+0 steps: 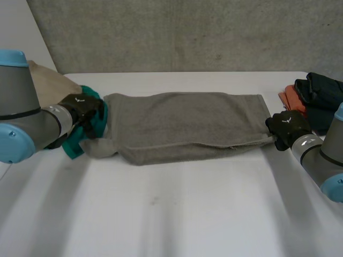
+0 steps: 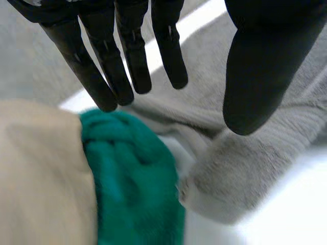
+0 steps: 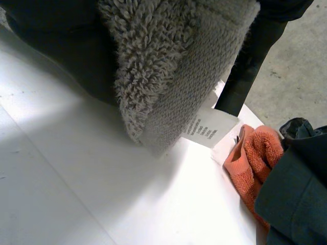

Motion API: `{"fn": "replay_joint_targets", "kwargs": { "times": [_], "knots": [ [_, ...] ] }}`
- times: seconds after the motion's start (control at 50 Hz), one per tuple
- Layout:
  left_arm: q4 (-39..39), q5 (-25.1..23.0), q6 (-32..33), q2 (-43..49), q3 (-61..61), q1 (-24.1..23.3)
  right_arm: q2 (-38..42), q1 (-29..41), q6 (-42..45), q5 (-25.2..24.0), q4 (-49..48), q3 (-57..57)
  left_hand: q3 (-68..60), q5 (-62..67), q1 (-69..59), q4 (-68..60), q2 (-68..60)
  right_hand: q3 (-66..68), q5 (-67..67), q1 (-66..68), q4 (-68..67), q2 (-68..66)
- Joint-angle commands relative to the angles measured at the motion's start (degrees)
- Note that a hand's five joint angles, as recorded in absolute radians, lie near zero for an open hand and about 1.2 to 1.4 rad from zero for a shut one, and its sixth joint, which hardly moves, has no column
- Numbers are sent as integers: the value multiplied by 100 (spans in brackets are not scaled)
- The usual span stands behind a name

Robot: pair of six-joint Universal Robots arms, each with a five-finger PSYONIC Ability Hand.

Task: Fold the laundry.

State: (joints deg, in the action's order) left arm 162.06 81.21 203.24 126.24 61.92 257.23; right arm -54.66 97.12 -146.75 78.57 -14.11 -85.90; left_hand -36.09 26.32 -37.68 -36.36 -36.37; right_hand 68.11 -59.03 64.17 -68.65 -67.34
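A grey towel (image 1: 182, 123), folded lengthwise, lies stretched across the white table (image 1: 171, 209). My left hand (image 1: 80, 110) hovers at the towel's left end with its fingers (image 2: 102, 56) straight and the thumb spread apart, holding nothing. The towel's left corner (image 2: 255, 168) lies loose on the table just under the thumb. At the other end, my right hand (image 1: 286, 127) is shut on the towel's near right corner. In the right wrist view the thick folded edge (image 3: 168, 66) hangs out of the hand (image 3: 250, 66), with a white label (image 3: 207, 127) dangling below it.
A teal cloth (image 1: 72, 145) (image 2: 133, 178) and a beige cloth (image 1: 51, 85) (image 2: 41, 178) lie bunched by my left hand. An orange cloth (image 1: 292, 99) (image 3: 255, 158) and a dark cloth (image 1: 324, 99) (image 3: 296, 194) are piled at the right edge. Bare table lies in front of the towel.
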Motion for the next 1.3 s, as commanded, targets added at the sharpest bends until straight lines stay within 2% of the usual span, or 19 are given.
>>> {"fn": "replay_joint_targets", "kwargs": {
  "times": [0.02, 0.2, 0.26, 0.28, 0.4, 0.5, 0.52, 0.56, 0.62, 0.7, 0.8, 0.88, 0.96, 1.04, 1.12, 1.16, 1.2, 1.26, 1.3],
  "knots": [
    [-1088, 149, -127, 550, -566, 90, -10, 8, 15, 0, 4, -24, -1062, 1039, -903, -1035, -1034, 1189, -1097, 1583, -1135, -1266],
    [-1396, 158, -92, 797, -681, 90, -54, 0, 41, -9, 22, -32, -1196, 1173, -1037, -1170, -1168, 1189, -1097, 1583, -1135, -1266],
    [-1440, 106, -83, 788, -672, 64, -141, -9, 68, -9, 48, -41, -2621, 2598, -2462, -2594, -2593, 1189, -1097, 1583, -1135, -1266],
    [-1440, 71, -74, 771, -646, 55, -203, -9, 85, -9, 83, -41, -4292, 4269, -4133, -4265, -4264, 1189, -1097, 1583, -1135, -1266],
    [-1747, 176, 110, 463, -400, 72, -651, -123, 524, -202, 601, -85, -4391, 4368, -4232, -4364, -4363, 1189, -1097, 1583, -1135, -1266],
    [-2160, 255, 1198, -142, 504, 108, -1257, -492, 1814, -702, 2014, -261, -4391, 4368, -4232, -4364, -4363, 1189, -1097, 1583, -1135, -1266],
    [-2195, 307, 1723, -422, 958, 142, -1423, -658, 2365, -851, 2670, -339, -4391, 4368, -4232, -4364, -4363, 1189, -1097, 1583, -1135, -1266],
    [-2187, 404, 2235, -740, 1417, 195, -1521, -808, 2956, -975, 3367, -436, -4391, 4368, -4232, -4364, -4363, 1189, -1097, 1583, -1135, -1266],
    [-2178, 606, 3079, -1180, 2174, 213, -1601, -1063, 4126, -1002, 4581, -638, -4391, 4368, -4232, -4364, -4363, 1189, -1097, 1583, -1135, -1266],
    [-2038, 800, 3591, -1225, 2571, 134, -1513, -1073, 4884, -967, 5084, -727, -4391, 4368, -4232, -4364, -4363, 1189, -1097, 1583, -1135, -1266],
    [-1687, 1098, 3372, -909, 2116, -24, -1171, -994, 4489, -835, 4918, -376, -4391, 4368, -4232, -4364, -4363, 1189, -1097, 1583, -1135, -1266],
    [-1546, 1432, 3143, -557, 1141, -86, -916, -862, 4112, -695, 4856, 203, -4391, 4368, -4232, -4364, -4363, 1189, -1097, 1583, -1135, -1266],
    [-1493, 1486, 2950, -109, -370, -182, -573, -616, 3401, -633, 4637, 1266, -4391, 4368, -4232, -4364, -4363, 1189, -1097, 1583, -1135, -1266],
    [-1405, 1380, 2511, 225, -2171, -288, -335, -379, 2215, -545, 4110, 2698, -4391, 4368, -4232, -4364, -4363, 1189, -1097, 1583, -1135, -1266],
    [-897, 1143, 1721, 287, -3754, -297, -300, -273, 756, -361, 3013, 3991, -4391, 4368, -4232, -4364, -4363, 1189, -1097, 1583, -1135, -1266],
    [-238, 1072, 1150, 191, -4336, -270, -370, -282, -210, -246, 2117, 4265, -4391, 4368, -4232, -4364, -4363, 1189, -1097, 1583, -1135, -1266],
    [289, 1064, 807, 94, -4416, -244, -597, -299, -1078, -159, 1145, 4187, -4391, 4368, -4232, -4364, -4363, 1189, -1097, 1583, -1135, -1266],
    [1561, 1142, 174, -134, -4189, -183, -931, -334, -1941, -79, -52, 3872, -4391, 4368, -4232, -4364, -4363, 1189, -1097, 1583, -1135, -1266],
    [1985, 1134, 85, -222, -3917, -165, -1038, -395, -2190, -62, -739, 3591, -4391, 4368, -4232, -4364, -4363, 1189, -1097, 1583, -1135, -1266]
  ]
}}
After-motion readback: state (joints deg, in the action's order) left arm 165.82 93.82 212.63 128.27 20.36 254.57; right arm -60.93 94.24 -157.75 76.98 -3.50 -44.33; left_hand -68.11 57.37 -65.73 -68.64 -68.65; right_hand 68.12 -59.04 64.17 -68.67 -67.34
